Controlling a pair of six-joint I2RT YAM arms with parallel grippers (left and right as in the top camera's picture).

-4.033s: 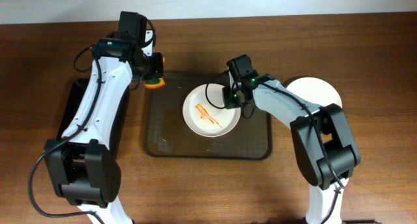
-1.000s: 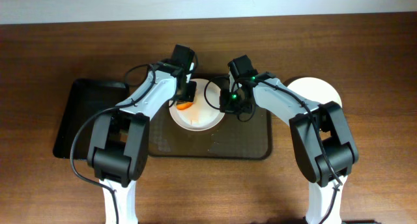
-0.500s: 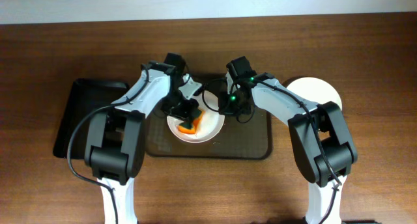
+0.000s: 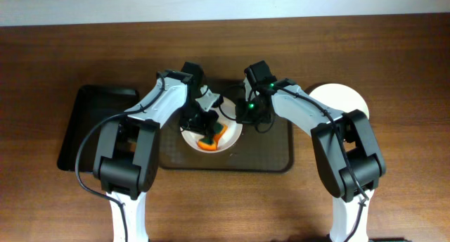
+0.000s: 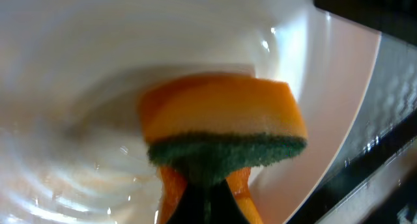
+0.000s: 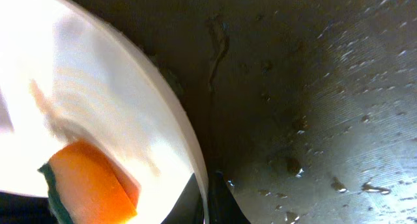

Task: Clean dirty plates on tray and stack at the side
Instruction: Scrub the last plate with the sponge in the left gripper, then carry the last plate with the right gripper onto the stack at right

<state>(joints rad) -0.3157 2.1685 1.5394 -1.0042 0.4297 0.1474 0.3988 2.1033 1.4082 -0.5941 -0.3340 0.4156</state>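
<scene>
A white dirty plate [image 4: 228, 133] lies on the dark wet tray [image 4: 271, 154] in the middle of the table. My left gripper [image 4: 206, 138] is shut on an orange sponge [image 4: 211, 140] with a green scrub face and presses it onto the plate's inside; the left wrist view shows the sponge [image 5: 221, 129] against the white plate [image 5: 78, 68]. My right gripper [image 4: 242, 115] is shut on the plate's right rim, the rim [image 6: 195, 159] pinched between its fingers in the right wrist view. The sponge [image 6: 88, 182] shows there too.
A clean white plate [image 4: 342, 100] sits on the table to the right of the tray. A black bin [image 4: 88, 126] stands at the left. The tray surface [image 6: 313, 120] is beaded with water drops.
My left gripper came from the tray's back-left corner onto the plate with the sponge and has swept it down and right across it. Only a faint orange streak still shows. My right gripper moved a little toward the front and shut on the rim.
</scene>
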